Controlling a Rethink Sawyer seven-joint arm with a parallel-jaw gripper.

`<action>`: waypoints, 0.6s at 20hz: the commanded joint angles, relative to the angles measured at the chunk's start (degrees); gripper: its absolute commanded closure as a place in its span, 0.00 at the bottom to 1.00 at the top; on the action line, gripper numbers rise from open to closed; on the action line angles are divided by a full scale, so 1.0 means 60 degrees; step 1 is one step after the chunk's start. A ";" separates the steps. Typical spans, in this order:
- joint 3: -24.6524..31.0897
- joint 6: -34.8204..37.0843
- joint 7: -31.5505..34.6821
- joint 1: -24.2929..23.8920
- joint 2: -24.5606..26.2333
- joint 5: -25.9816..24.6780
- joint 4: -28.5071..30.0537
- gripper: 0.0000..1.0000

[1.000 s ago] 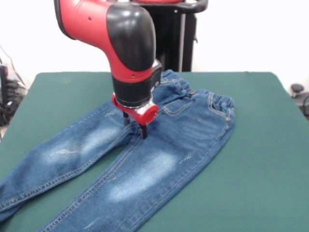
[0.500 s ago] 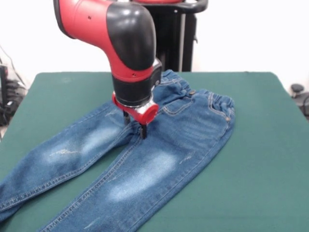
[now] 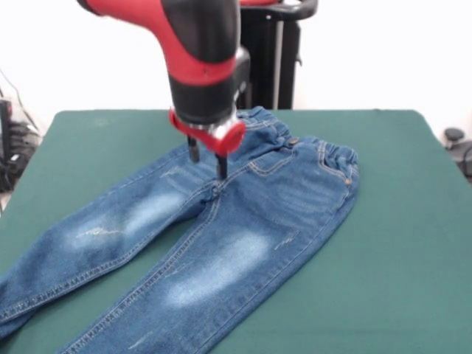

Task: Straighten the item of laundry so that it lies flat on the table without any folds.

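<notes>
Now the gripper (image 3: 208,167) has risen off the crotch of the jeans (image 3: 221,243), where it was pressing a second ago, and hangs just above the denim with its two fingers a little apart and nothing between them. Released, the jeans lie spread across the middle of the table (image 3: 398,221), waistband toward the far side, both legs splayed toward the near edge and running out of view there. To my eye they look close to flat, so the lift suggests this adjustment is finished.
</notes>
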 commanded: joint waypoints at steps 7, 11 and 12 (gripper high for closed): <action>0.0598 0.1577 0.1565 0.0242 -0.1258 0.0401 0.1555 0.00; 0.0645 0.1286 0.1796 0.0373 -0.1315 0.0544 0.1816 0.00; 0.0660 0.1212 0.1843 0.0406 -0.1303 0.0572 0.1837 0.00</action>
